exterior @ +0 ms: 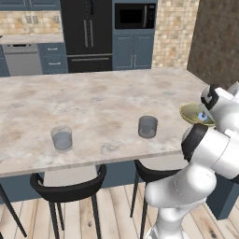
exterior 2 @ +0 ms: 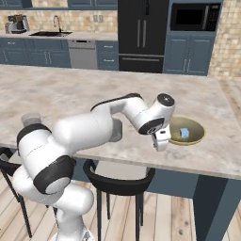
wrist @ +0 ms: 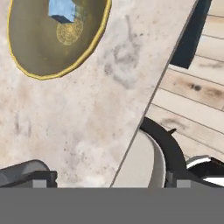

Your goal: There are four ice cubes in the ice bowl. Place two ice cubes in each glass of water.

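Gripper (exterior 2: pixel 161 140) wide open, empty, hovering over counter (exterior: pixel 93 102) edge just beside bowl (exterior 2: pixel 197 136). 1 cube (wrist: pixel 61 9) visible inside. Best to center over cube, drop straight, pinch flat sides. 2 glasses (exterior: pixel 147 126) well off left.

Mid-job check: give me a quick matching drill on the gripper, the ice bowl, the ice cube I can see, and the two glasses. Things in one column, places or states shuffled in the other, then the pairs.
Things:
1. gripper
2. ice bowl
3. ice cube
4. glasses of water

Places or states:
A. lying inside the olive-gold bowl
B. standing apart on the counter, no ice visible in them
C. open and holding nothing, over the counter edge beside the bowl
D. on the counter near its right end

Pairs: 1-C, 2-D, 3-A, 4-B
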Controlling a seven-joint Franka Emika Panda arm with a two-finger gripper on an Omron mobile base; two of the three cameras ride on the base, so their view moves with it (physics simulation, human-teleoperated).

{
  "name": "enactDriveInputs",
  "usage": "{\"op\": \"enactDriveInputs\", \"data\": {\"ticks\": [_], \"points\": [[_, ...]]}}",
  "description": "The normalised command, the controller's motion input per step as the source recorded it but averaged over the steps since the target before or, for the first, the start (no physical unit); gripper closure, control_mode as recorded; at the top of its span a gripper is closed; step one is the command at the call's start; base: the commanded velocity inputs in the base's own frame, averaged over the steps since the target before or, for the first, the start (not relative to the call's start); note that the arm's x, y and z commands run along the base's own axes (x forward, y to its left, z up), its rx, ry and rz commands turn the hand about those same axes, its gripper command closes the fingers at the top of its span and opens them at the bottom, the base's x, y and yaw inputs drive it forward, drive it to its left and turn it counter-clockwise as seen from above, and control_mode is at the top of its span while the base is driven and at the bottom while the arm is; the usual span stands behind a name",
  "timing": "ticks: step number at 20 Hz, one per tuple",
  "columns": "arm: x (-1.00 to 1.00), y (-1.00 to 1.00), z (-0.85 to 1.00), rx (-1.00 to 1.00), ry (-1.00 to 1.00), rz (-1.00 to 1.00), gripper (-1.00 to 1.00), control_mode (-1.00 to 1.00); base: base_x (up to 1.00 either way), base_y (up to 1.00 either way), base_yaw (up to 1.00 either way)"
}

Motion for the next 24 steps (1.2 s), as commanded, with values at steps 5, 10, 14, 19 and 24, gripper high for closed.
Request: {"op": "enactDriveInputs", "data": {"ticks": [5,10,14,19,24], "points": [[0.33,-0.59,0.00,0.01,0.00,-0.46,-1.00,-1.00,0.00,0.00,0.00],[0.38,-0.24,-0.11,0.07,0.00,0.00,-1.00,-1.00,0.00,0.00,0.00],[0.08,-0.36,-0.27,0.04,0.00,0.05,-1.00,-1.00,0.00,0.00,0.00],[0.24,-0.23,-0.01,0.08,0.00,0.01,-1.00,-1.00,0.00,0.00,0.00],[0.05,-0.19,-0.28,0.03,0.02,0.02,-1.00,-1.00,0.00,0.00,0.00]]}}
